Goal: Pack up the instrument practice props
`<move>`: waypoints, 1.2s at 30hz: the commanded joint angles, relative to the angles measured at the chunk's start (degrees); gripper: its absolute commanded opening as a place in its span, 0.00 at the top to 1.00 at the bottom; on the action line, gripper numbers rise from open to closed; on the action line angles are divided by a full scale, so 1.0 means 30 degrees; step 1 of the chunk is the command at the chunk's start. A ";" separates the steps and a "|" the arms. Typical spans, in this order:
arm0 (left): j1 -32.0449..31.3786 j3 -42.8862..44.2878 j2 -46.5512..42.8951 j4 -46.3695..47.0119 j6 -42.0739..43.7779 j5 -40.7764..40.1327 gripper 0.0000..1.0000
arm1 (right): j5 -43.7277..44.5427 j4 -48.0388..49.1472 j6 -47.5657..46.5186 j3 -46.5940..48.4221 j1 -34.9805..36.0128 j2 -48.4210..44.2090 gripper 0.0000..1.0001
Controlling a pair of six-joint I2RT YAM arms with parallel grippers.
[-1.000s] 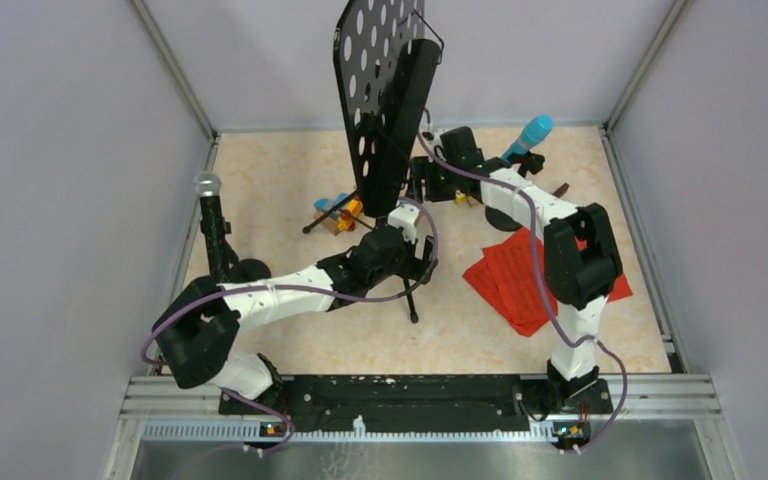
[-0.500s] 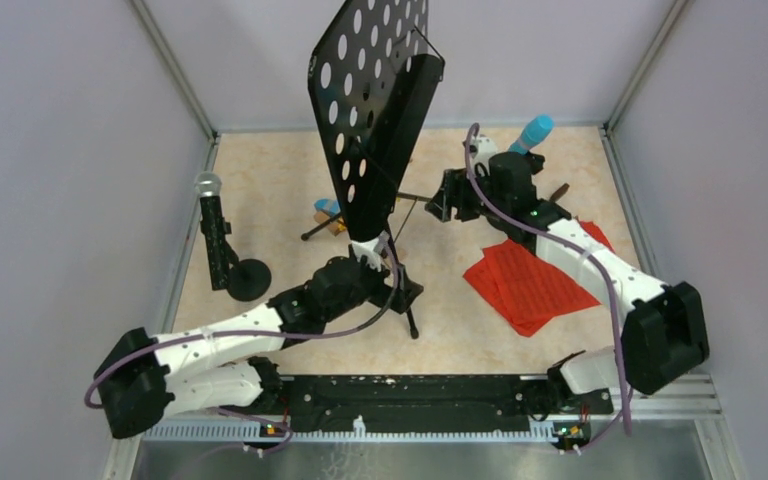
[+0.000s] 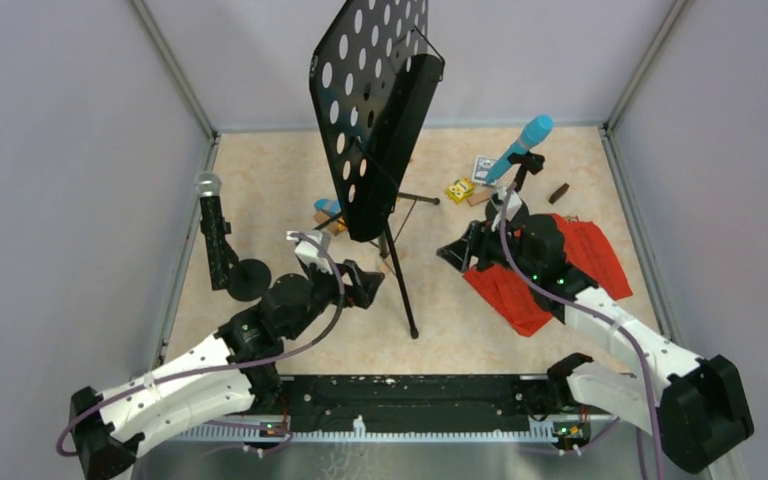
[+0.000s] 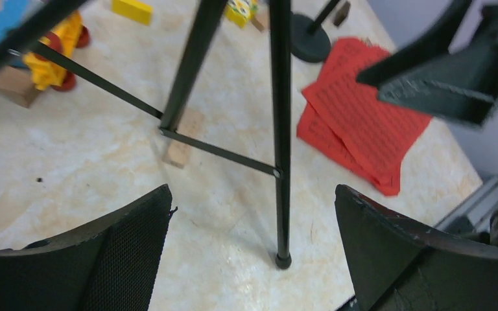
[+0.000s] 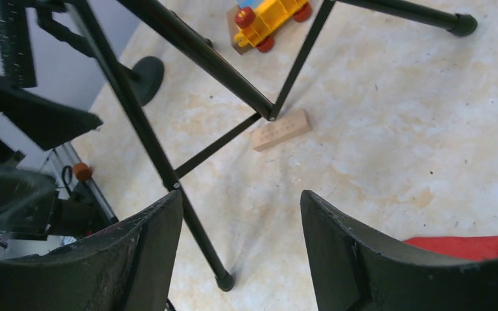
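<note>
Two open, empty grippers: the left gripper (image 3: pixel 362 284) and right gripper (image 3: pixel 454 253) have backed off the music stand (image 3: pixel 375 90), which stands unsupported midway between the table's (image 3: pixel 280 180) side edges, still unpacked.

A black hole-punched music desk (image 3: pixel 400 108) stands upright on tripod legs. To its right, red sheet-music pages (image 3: pixel 600 255) lie flat in a loose stack. Behind them a blue microphone (image 3: pixel 532 135) tilts in a round-based holder (image 4: pixel 311 45). Left of the desk, a black silver-headed microphone (image 3: pixel 207 186) stands in the other holder (image 3: pixel 249 279).
</note>
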 commanded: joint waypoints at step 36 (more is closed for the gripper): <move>0.5412 0.6187 0.3255 -0.0136 -0.5397 0.0682 0.01 | 0.6641 -1.3137 1.1515 1.8596 0.0455 -0.2686 0.12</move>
